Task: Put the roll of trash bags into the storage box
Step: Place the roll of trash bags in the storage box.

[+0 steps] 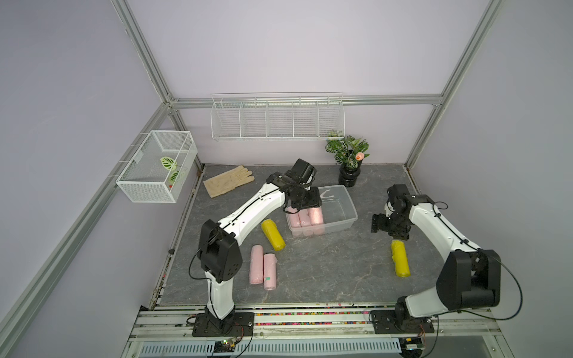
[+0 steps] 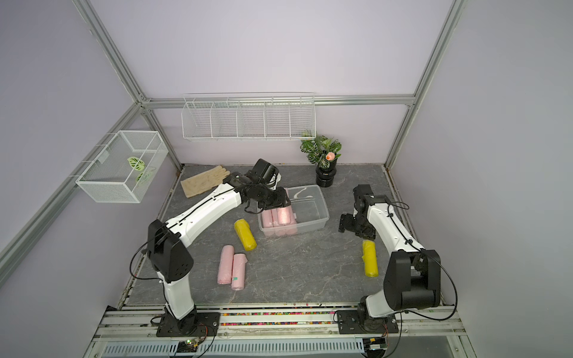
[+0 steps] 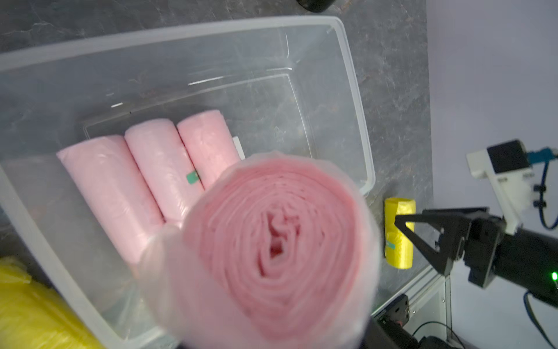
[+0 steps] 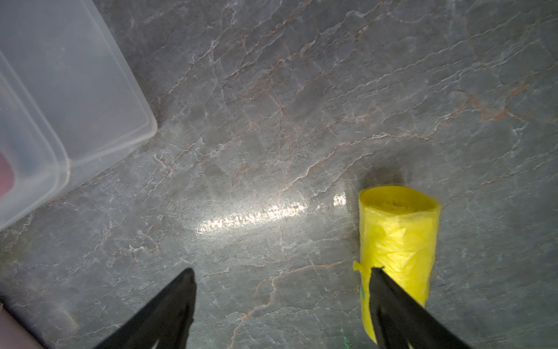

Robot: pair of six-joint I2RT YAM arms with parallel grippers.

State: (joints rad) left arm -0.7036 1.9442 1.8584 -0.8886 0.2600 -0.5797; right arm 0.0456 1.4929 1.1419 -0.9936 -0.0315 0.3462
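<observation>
The storage box (image 1: 352, 206) is a clear tub in mid-table, seen in both top views. Three pink rolls (image 3: 157, 169) lie side by side on its floor at its near-left end. My left gripper (image 1: 305, 201) hangs over that end, shut on another pink roll of trash bags (image 3: 271, 247). That roll's end fills the left wrist view and hides the fingers. My right gripper (image 4: 282, 275) stands open over bare table to the right of the box, with nothing between its fingers. A yellow roll (image 4: 398, 241) lies beside one finger.
On the table lie a second yellow roll (image 1: 273, 234) left of the box, two pink rolls (image 1: 263, 268) toward the front, a beige glove (image 1: 228, 184) and a potted plant (image 1: 348, 161) at the back. A wire cube basket (image 1: 156, 165) and a wire rack (image 1: 277, 119) hang on the walls.
</observation>
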